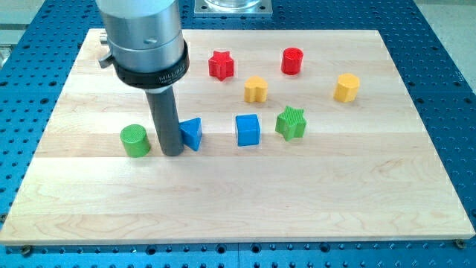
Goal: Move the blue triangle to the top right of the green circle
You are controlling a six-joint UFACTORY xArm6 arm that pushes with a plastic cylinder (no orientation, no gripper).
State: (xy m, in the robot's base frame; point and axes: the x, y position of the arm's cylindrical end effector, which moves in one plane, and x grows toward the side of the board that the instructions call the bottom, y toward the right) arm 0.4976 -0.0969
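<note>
The blue triangle (193, 132) lies on the wooden board (238, 208), left of centre. The green circle (135, 140) stands to its left. My tip (172, 153) is down on the board between the two, touching the triangle's left side and a short gap from the green circle. The rod hides part of the triangle's left edge.
A blue cube (248, 129) and a green star (291, 123) lie to the triangle's right. A red star (221, 65), a red cylinder (292, 61), a yellow heart-like block (256, 89) and a yellow hexagon block (346, 87) lie toward the view's top.
</note>
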